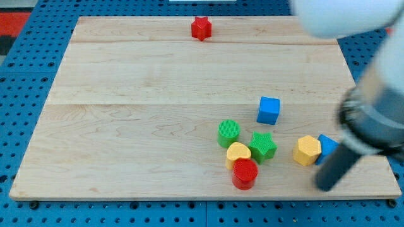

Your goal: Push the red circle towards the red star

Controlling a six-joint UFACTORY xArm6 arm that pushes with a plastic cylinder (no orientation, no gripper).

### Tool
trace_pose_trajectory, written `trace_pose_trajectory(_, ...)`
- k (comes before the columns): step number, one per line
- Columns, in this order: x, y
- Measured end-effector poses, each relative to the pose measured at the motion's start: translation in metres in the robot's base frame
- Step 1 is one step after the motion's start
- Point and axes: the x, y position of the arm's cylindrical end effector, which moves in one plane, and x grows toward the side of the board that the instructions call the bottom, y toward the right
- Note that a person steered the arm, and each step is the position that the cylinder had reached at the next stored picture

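The red circle (245, 173) lies near the view's bottom, right of centre, touching the yellow heart (237, 152) just above it. The red star (201, 28) sits at the board's top edge, a little left of centre. My tip (324, 186) rests on the board near the bottom right, well to the right of the red circle and just below the blue block (327, 146) and the yellow hexagon (307, 151).
A green circle (229, 133) and a green star (262, 145) crowd the yellow heart. A blue cube (268, 110) stands above them. The wooden board (126, 126) lies on a blue pegboard. The blurred arm fills the view's right side.
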Motion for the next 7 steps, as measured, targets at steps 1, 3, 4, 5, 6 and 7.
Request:
trace_pose_trajectory(1,0.008,-0.090)
trace_pose_trajectory(3,-0.009,-0.091)
trace_pose_trajectory(4,-0.029,-0.135)
trace_pose_trajectory(5,-0.073,-0.150)
trace_pose_trajectory(6,-0.106,-0.158)
trace_pose_trajectory(7,-0.117,-0.196)
